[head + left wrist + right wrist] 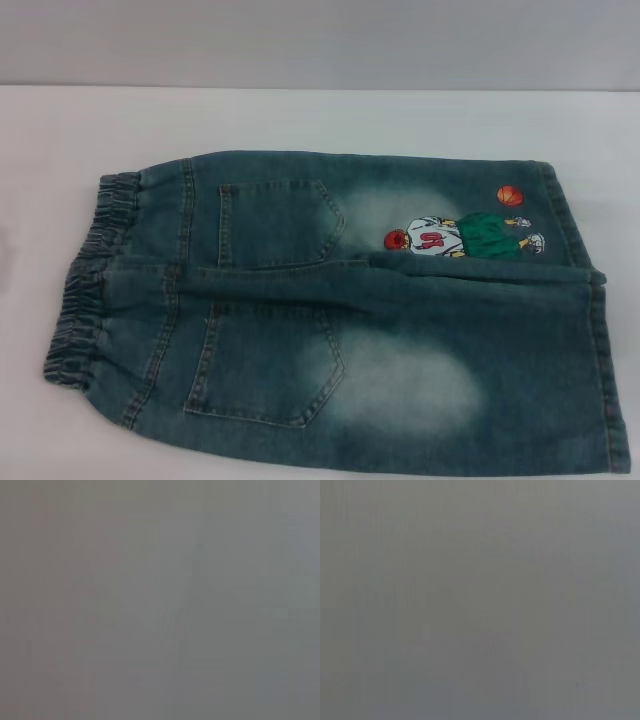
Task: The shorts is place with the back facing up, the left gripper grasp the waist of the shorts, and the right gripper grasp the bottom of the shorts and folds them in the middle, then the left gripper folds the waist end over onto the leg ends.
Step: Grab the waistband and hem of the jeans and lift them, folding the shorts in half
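Item: the shorts [340, 320], back up, flat on the white table [300, 115].
- Nearer leg: plain pocket.
- Farther leg: cartoon beside its hem.
- The waist [85, 280]: left of the pockets.

Neither gripper shows (left open, right part open); take waist and hems squarely.

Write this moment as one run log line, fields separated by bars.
shorts flat on table, back up | waist left | leg ends right | no gripper in view | folding not started
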You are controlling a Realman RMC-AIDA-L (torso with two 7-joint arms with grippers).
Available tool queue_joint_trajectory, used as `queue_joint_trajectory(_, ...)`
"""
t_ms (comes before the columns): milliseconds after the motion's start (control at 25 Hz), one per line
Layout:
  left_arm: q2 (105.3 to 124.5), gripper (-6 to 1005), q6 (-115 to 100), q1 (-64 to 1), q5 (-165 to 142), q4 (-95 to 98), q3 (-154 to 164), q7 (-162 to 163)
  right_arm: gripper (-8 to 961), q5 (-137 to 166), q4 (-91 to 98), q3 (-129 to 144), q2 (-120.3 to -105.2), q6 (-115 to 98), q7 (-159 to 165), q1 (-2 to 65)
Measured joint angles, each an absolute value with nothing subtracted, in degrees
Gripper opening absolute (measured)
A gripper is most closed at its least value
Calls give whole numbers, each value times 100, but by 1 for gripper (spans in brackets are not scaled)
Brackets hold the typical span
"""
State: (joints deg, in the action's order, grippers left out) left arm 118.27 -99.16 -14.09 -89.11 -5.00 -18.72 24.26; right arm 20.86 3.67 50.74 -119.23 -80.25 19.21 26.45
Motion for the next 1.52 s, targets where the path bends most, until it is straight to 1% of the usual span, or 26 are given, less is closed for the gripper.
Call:
queue_joint_trajectory(120, 11810, 765, -9461, -1497, -8913, -389, -2240, 1967, 496, 2088, 367, 5108, -11926, -7940, 1920, 2677)
queue_joint_trajectory(400, 11837, 765, -9362, -1482, -8920, -456, -2335, 1387, 495, 2099, 393, 5124, -11914, -7134, 1916, 2981)
queue_joint_trajectory(640, 11835, 765, -9261, -1486, -8920, -460, -2409, 1372, 495, 2091, 425, 5080, -11917, -7074, 1919, 3146)
queue_joint_trajectory(1520, 11803, 765, -9012, -1652, -8993, -386, -2355, 1336, 496, 2074, 307, 5068, -11953, -7025, 1964, 3268)
